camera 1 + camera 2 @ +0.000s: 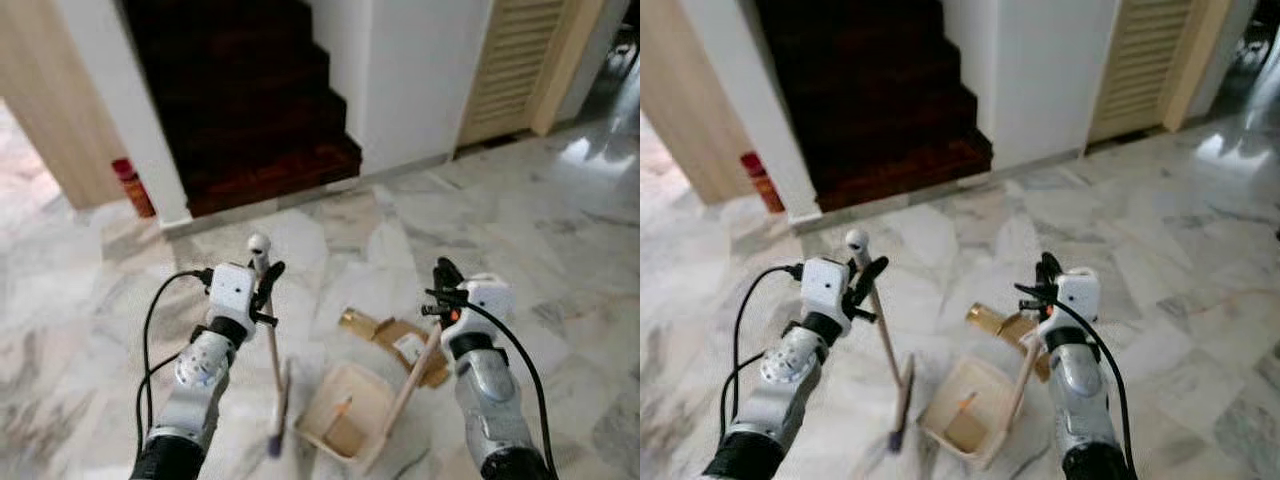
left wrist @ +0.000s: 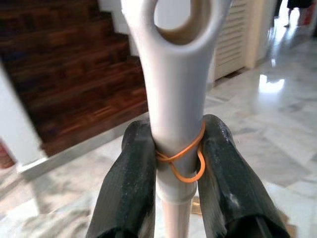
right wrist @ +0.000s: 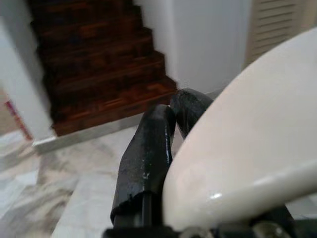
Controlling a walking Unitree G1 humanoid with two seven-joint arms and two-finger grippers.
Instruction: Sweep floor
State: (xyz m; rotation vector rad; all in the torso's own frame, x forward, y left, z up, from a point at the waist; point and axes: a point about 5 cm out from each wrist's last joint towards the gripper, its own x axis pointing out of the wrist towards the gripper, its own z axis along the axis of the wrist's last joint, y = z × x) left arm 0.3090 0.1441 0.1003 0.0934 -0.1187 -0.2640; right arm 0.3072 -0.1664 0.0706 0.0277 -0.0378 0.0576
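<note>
My left gripper (image 1: pixel 266 282) is shut on the pale broom handle (image 2: pixel 176 74) just below its holed top, where an orange rubber band (image 2: pixel 185 158) is wrapped. The broom head (image 1: pixel 279 418) rests low by the floor. My right gripper (image 1: pixel 446 283) is shut on the dustpan's long beige handle (image 1: pixel 412 380), whose cream top bulges close to the black fingers (image 3: pixel 146 153). The beige dustpan (image 1: pixel 345 412) sits on the marble floor between my arms and has a small orange scrap inside. Torn cardboard pieces (image 1: pixel 400 340) lie just beyond the pan.
Dark wooden stairs (image 1: pixel 250 110) rise straight ahead between white walls (image 1: pixel 400 80). A red object (image 1: pixel 132 186) stands beside the left wall post. A louvred door (image 1: pixel 512 70) is at the back right. Glossy marble floor (image 1: pixel 560 230) stretches to the right.
</note>
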